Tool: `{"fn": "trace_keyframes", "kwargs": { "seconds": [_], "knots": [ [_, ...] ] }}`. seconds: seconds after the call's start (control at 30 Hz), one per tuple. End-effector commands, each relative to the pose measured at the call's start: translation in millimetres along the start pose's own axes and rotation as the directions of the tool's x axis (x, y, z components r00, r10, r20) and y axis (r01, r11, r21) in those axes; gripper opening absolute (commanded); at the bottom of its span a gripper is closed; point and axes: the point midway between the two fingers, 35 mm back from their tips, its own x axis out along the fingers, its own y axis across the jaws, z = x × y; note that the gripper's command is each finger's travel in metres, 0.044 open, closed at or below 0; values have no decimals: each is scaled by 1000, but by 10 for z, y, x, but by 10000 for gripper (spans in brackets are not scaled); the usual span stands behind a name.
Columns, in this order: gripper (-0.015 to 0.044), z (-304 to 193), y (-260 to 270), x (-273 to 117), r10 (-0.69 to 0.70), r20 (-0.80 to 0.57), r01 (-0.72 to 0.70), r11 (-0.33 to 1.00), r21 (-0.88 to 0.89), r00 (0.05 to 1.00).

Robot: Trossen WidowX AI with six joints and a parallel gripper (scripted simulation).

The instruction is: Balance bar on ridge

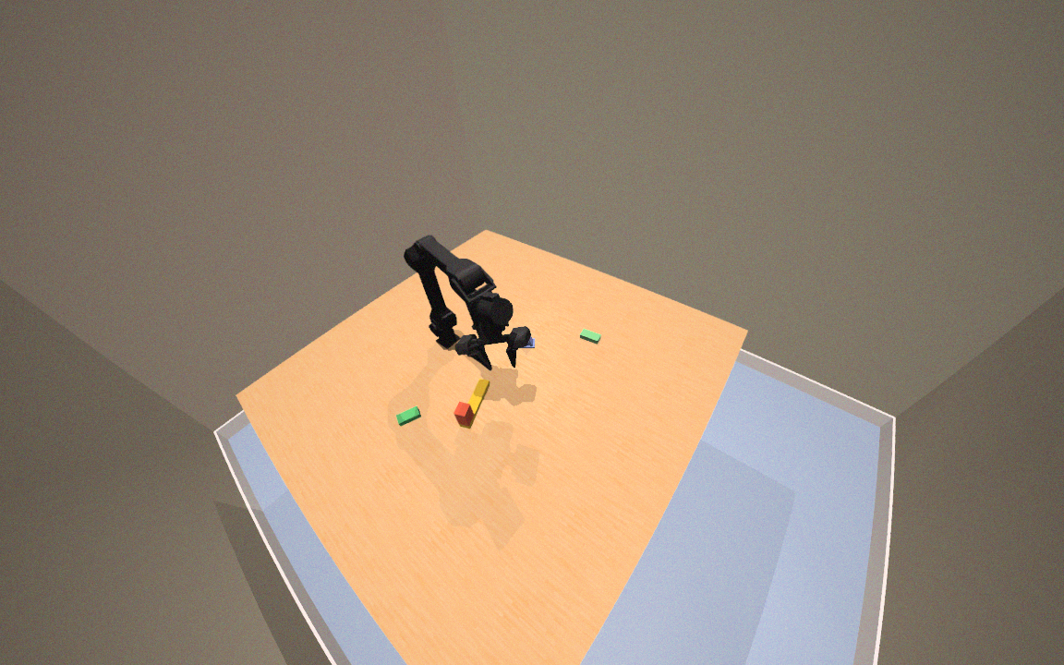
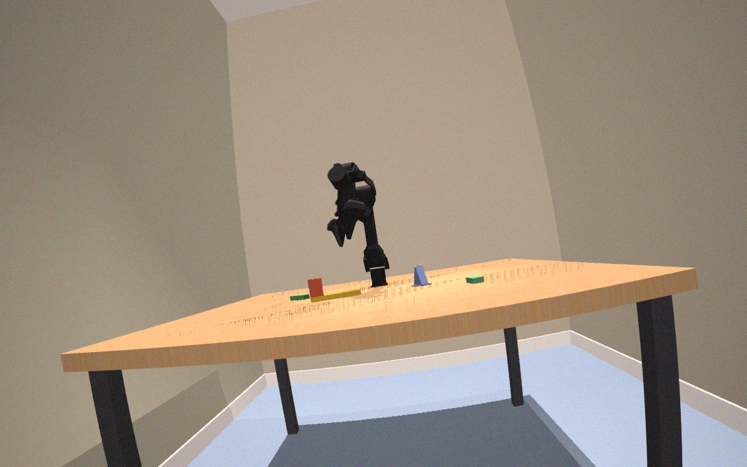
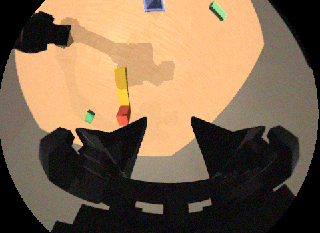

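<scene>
Gripper (image 1: 501, 368) (image 2: 344, 242) (image 3: 169, 119) open; top view half-hides ridge (image 1: 528, 343) (image 2: 420, 275) (image 3: 154, 5).

In the top view, you look steeply down from well above the table (image 1: 586, 463) (image 2: 364, 339) (image 3: 187, 36); in the exterior, obliquely from near tabletop height; in the wrist, closely past the gripper (image 1: 501, 366) (image 2: 345, 242) (image 3: 169, 118). All share the tabletop.

Red block (image 1: 463, 414) (image 2: 315, 287) (image 3: 123, 115) atop bar's end (image 1: 479, 392) (image 2: 341, 294) (image 3: 122, 87)

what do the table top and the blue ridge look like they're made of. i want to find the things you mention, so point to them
The table top (image 1: 569, 463) (image 2: 423, 313) (image 3: 200, 76) looks like light wood, matte, with fine grain streaks. The blue ridge (image 2: 419, 276) (image 3: 154, 5) could be smooth plastic or painted wood: even colour and flat faces, no visible grain.
</scene>
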Motion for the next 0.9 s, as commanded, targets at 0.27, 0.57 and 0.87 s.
{"fn": "trace_keyframes", "kwargs": {
  "seconds": [0.27,0.57,0.87],
  "knots": [
    [315,-128,603,131,165,142,-174,983,57,976],
    [315,-151,1010,138,248,266,-279,956,86,932],
    [315,-129,1043,294,249,268,-281,956,87,931]
  ]
}}
